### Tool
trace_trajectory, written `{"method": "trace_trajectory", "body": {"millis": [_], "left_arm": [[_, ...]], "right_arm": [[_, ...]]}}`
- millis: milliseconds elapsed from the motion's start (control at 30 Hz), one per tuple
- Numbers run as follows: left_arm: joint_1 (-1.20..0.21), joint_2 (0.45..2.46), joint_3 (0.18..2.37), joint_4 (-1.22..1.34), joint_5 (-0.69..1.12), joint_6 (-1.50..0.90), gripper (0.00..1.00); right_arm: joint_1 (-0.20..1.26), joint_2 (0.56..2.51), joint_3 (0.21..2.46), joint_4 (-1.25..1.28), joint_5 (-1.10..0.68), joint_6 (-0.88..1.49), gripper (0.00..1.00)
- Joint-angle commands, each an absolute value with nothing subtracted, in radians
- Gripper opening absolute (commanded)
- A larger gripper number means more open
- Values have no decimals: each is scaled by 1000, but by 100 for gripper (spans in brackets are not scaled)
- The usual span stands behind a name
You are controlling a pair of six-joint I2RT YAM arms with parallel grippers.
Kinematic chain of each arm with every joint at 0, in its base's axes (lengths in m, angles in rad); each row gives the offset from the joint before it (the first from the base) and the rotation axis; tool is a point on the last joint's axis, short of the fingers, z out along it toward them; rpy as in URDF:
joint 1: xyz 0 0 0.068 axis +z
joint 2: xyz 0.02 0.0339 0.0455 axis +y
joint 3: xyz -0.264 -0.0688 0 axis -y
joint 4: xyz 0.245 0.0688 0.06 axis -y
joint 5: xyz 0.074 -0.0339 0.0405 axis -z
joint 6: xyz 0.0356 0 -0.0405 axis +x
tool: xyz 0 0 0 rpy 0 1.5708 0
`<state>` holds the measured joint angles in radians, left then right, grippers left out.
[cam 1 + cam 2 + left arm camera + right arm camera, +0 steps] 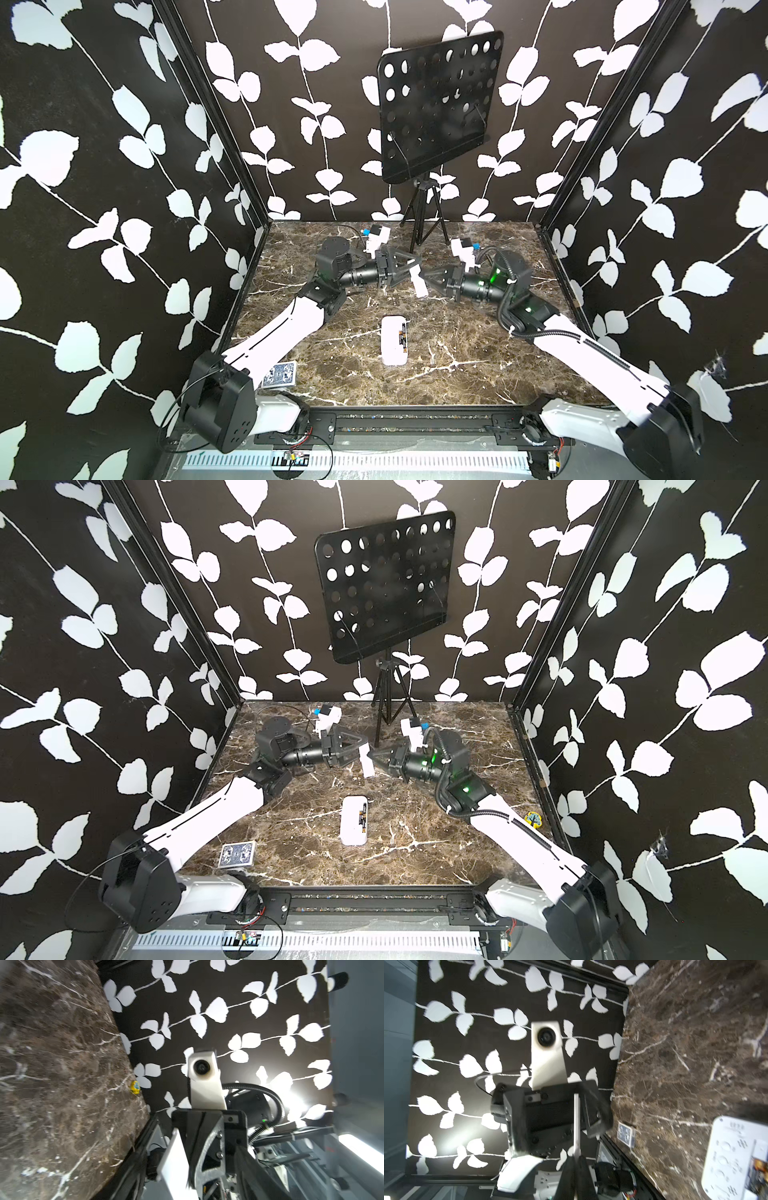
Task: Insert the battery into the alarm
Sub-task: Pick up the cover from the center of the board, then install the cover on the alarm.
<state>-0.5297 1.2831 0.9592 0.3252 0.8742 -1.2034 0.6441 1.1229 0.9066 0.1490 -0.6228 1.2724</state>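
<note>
Lying face down near the middle of the marble surface (465,357), the alarm (392,343) is showing its back, with a compartment open along one edge. Something dark and orange is sitting in it, too small to identify. Beyond the alarm and raised off the surface, the right end effector (425,275) is pinching a thin white panel (420,287). The left end effector (413,267) is facing it, fingers spread wide on either side of the panel's far end.

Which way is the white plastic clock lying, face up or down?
Face down. The white rounded plastic clock lies flat, back and battery slot upward; no screen shows.
</note>
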Motion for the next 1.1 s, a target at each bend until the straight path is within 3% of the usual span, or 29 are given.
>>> {"method": "trace_trajectory", "body": {"millis": [0,167,333,600,1067], "left_arm": [[-531,1171,932,-27,732,-962,71],[-532,1036,750,-209,513,-920,70],[-531,928,561,-278,409,-910,68],[-531,853,390,-249,399,-929,65],[-530,979,394,-161,473,-888,60]], "right_arm": [[747,1060,820,9,-381,1164,0],[969,1029,593,127,3,1223,0],[1101,1107,516,227,197,1198,0],[1131,1225,479,443,311,1153,0],[1129,1433,534,546,264,1192,0]]}}
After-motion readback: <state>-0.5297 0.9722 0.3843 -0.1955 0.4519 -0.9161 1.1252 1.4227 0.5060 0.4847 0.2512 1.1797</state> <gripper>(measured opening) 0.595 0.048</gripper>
